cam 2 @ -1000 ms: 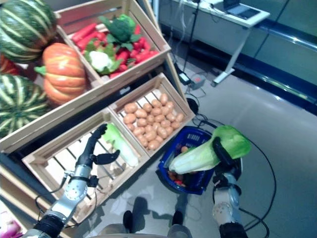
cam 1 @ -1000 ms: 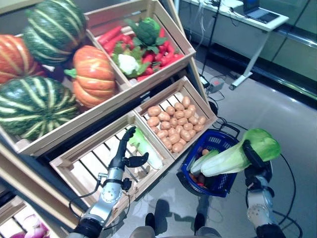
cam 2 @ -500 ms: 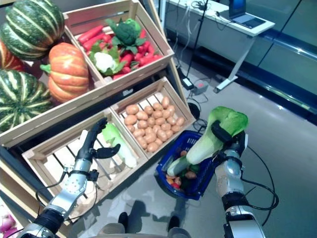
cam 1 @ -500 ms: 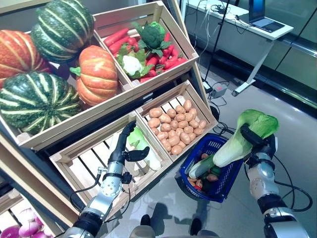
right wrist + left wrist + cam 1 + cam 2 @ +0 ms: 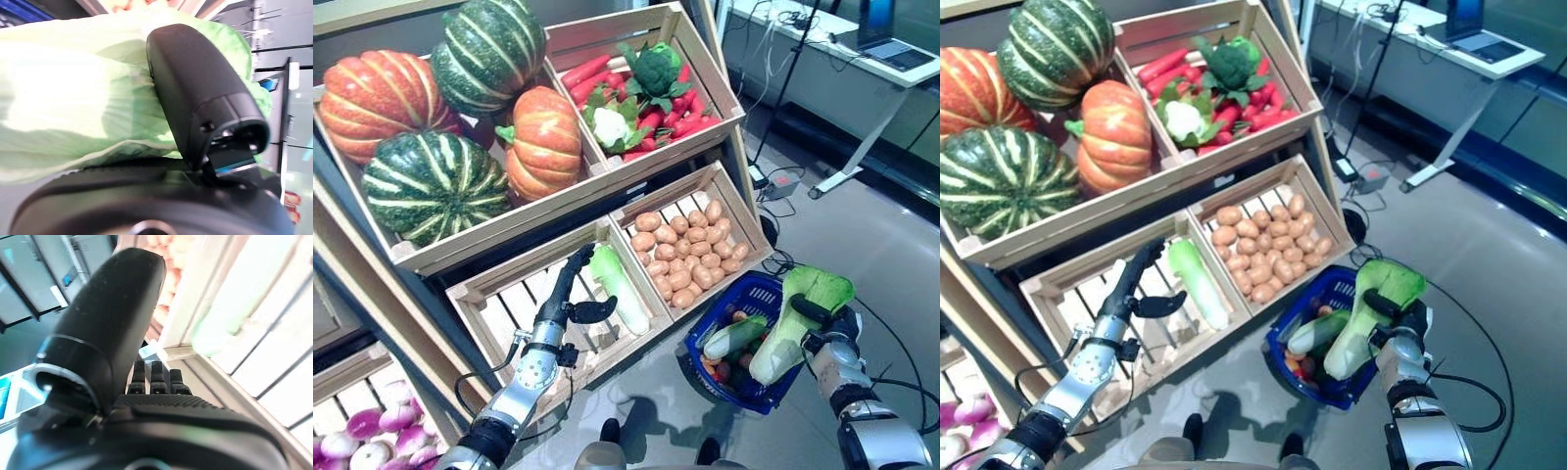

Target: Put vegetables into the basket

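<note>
My right hand (image 5: 829, 335) is shut on a long green and white cabbage (image 5: 791, 327), thumb across its leafy top. The cabbage stands nearly upright with its white stem end down inside the blue basket (image 5: 754, 293) on the floor. The basket holds a green cucumber-like vegetable (image 5: 734, 335) and small round vegetables. The cabbage also shows in the right wrist view (image 5: 73, 112) under the thumb (image 5: 205, 93). My left hand (image 5: 568, 294) is open, fingers straight, in the lower left wooden crate (image 5: 499, 304), right beside another long green and white cabbage (image 5: 619, 289).
The wooden vegetable stand (image 5: 431, 259) rises to the left of the basket, its potato crate (image 5: 729, 196) just beyond the basket's rim. A white desk (image 5: 862, 59) stands at the back right. Grey floor (image 5: 891, 235) lies to the right of the basket.
My right hand has lowered the cabbage from above the basket until its stem end is inside it. The camera has shifted. My left hand stays in the crate.
</note>
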### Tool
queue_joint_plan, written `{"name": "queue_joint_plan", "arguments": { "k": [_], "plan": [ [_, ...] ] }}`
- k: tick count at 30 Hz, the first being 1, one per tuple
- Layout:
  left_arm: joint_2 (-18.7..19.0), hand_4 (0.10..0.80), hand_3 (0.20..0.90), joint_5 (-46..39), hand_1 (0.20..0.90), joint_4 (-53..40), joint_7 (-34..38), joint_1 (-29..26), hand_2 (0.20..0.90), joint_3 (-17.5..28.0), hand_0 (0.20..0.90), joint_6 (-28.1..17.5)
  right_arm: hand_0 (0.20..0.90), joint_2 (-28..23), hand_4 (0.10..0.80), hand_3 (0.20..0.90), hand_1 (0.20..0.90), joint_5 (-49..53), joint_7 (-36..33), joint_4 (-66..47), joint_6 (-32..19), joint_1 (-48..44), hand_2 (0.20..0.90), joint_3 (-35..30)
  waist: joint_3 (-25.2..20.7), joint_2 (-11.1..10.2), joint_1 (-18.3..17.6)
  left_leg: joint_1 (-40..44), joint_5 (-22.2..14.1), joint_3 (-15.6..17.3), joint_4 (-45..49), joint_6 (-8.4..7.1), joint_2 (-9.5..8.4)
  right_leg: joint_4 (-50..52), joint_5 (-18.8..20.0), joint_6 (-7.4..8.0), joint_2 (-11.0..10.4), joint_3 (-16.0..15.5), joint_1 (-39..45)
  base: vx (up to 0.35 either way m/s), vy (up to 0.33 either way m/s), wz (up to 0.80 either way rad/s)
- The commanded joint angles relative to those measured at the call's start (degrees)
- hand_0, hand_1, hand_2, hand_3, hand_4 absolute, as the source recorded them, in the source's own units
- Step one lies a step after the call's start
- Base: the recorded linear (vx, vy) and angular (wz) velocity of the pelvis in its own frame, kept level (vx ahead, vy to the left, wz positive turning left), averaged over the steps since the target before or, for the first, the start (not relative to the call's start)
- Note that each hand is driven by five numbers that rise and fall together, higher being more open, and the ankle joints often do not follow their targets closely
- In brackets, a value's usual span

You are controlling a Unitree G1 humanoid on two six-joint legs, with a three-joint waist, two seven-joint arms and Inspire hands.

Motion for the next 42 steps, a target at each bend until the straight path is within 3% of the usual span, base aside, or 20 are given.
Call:
{"name": "queue_joint_plan", "arguments": {
  "k": [1, 7, 9, 14, 19, 20, 21, 42],
  "plan": [
    [1.8, 0.8, 0.9, -0.8, 0.9, -2.8, 3.9, -10.9, 0.9, -0.2, 0.9, -8.3, 0.3, -8.6, 0.4, 0.3, 0.3, -2.1, -2.7, -2.0, -5.6, -12.3, 0.3, 2.6, 5.3, 0.1, 1.4, -5.7, -5.1, -1.9, 12.1, -2.89, 0.59, 12.5, -6.0, -2.63, -4.6, -0.3, -0.7, -0.149, 0.061, 0.25],
    [2.1, 0.8, 0.9, -0.7, 0.9, -3.5, 7.0, -12.3, 0.9, -0.8, 0.9, -8.8, 0.3, -8.3, 0.4, 0.3, 0.3, 0.3, -1.6, -2.6, -9.5, -14.3, 0.3, 3.1, 11.4, 0.9, 0.0, -14.9, -10.5, -1.6, 26.2, -1.48, 0.55, 29.2, -11.2, -4.23, -7.0, 2.1, -12.3, -0.158, 0.073, -0.04],
    [2.3, 0.8, 0.9, -0.8, 0.9, -4.3, 7.9, -13.2, 0.9, -1.1, 0.9, -9.1, 0.3, -9.1, 0.4, 0.3, 0.3, 1.7, -2.1, -3.0, -10.8, -15.1, 0.3, 3.1, 13.3, 1.0, -0.2, -19.7, -14.1, -1.5, 33.9, -0.65, -0.49, 36.4, -13.5, -4.73, -8.0, 2.8, -16.7, -0.146, 0.055, -0.02],
    [2.3, 0.8, 0.9, -1.4, 0.9, -4.5, 9.4, -14.3, 0.9, -1.8, 0.9, -8.9, 0.3, -11.5, 0.4, 0.3, 0.3, 2.1, -2.5, -2.4, -11.1, -17.7, 0.3, 2.3, 14.9, 1.0, -0.6, -26.8, -20.3, 0.1, 46.7, 1.01, -0.8, 49.7, -17.8, -5.4, -10.6, 3.8, -24.9, -0.101, 0.05, 0.02],
    [3.1, 0.8, 0.9, -1.9, 0.9, -4.5, 10.0, -13.4, 0.9, -2.5, 0.9, -10.3, 0.3, -13.9, 0.4, 0.3, 0.3, 1.9, -2.7, -2.3, -10.4, -20.3, 0.3, 2.1, 16.0, 1.3, -0.5, -31.0, -23.6, -0.1, 53.7, 1.82, -0.89, 56.6, -20.0, -5.24, -12.6, 4.9, -30.3, -0.052, 0.02, 0.1],
    [3.2, 0.8, 0.9, -1.9, 0.9, -4.7, 10.2, -13.1, 0.9, -2.6, 0.9, -10.4, 0.702, -14.2, 0.668, 0.702, 0.702, 1.8, -2.8, -2.1, -10.5, -20.6, 0.702, 2.3, 16.0, 1.3, -0.5, -31.4, -23.9, -0.1, 54.1, 1.9, -0.84, 57.1, -20.2, -5.24, -12.6, 5.1, -31.0, -0.042, 0.023, 0.12],
    [3.2, 0.8, 0.9, -2.1, 0.9, -4.8, 10.4, -13.0, 0.9, -2.8, 0.9, -10.5, 0.9, -14.4, 0.8, 0.9, 0.9, 1.7, -3.1, -1.8, -10.8, -21.1, 0.9, 2.5, 16.1, 1.4, -0.5, -31.8, -24.1, -0.1, 54.5, 2.0, -0.84, 57.6, -20.3, -5.23, -12.7, 5.3, -31.7, -0.03, 0.021, 0.09],
    [4.6, 0.8, 0.9, -2.6, 0.9, -5.4, 11.0, -12.0, 0.9, -5.5, 0.9, -11.6, 0.9, -17.5, 0.8, 0.9, 0.9, 2.3, 0.2, -1.9, -12.6, -23.7, 0.9, 3.9, 15.2, 1.0, -0.5, -29.5, -22.7, 0.2, 50.5, 1.64, 0.38, 54.9, -18.2, -4.05, -12.4, 5.2, -31.3, -0.001, 0.001, 0.0]
  ]
}}
